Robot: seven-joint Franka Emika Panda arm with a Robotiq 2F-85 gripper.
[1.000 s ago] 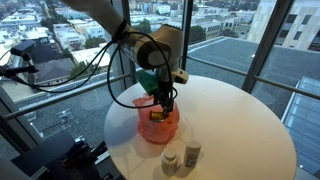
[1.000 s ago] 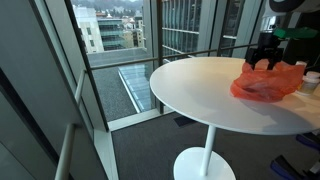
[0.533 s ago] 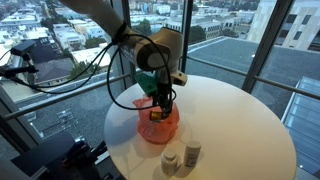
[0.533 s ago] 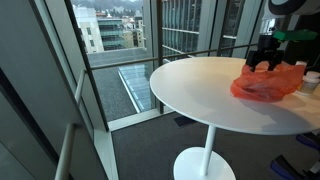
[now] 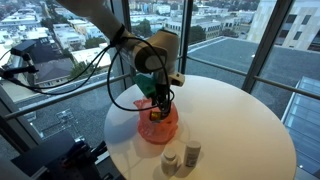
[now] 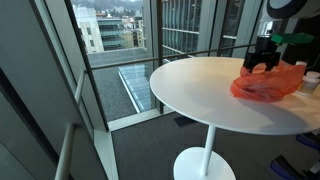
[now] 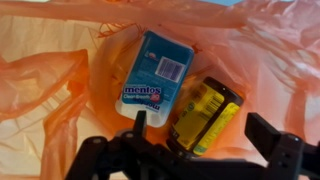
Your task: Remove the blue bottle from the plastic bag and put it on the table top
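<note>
The blue Mentos bottle (image 7: 155,68) lies inside the open orange plastic bag (image 7: 60,90), label up, next to a yellow-and-black bottle (image 7: 208,117). My gripper (image 7: 203,128) is open just above the bag's mouth. Its fingers straddle the yellow-and-black bottle, and the left fingertip (image 7: 140,121) is at the blue bottle's lower edge. In both exterior views the gripper (image 5: 160,103) (image 6: 262,63) hangs over the bag (image 5: 158,126) (image 6: 265,86) on the round white table (image 5: 230,120). The blue bottle is hidden there.
Two small white bottles (image 5: 170,160) (image 5: 192,152) stand on the table near its front edge, close to the bag. Glass walls and railings surround the table (image 6: 200,85). A pale object (image 6: 312,80) sits beside the bag at the frame edge.
The arm has shifted only slightly above the bag. The bag and the bottles have not moved.
</note>
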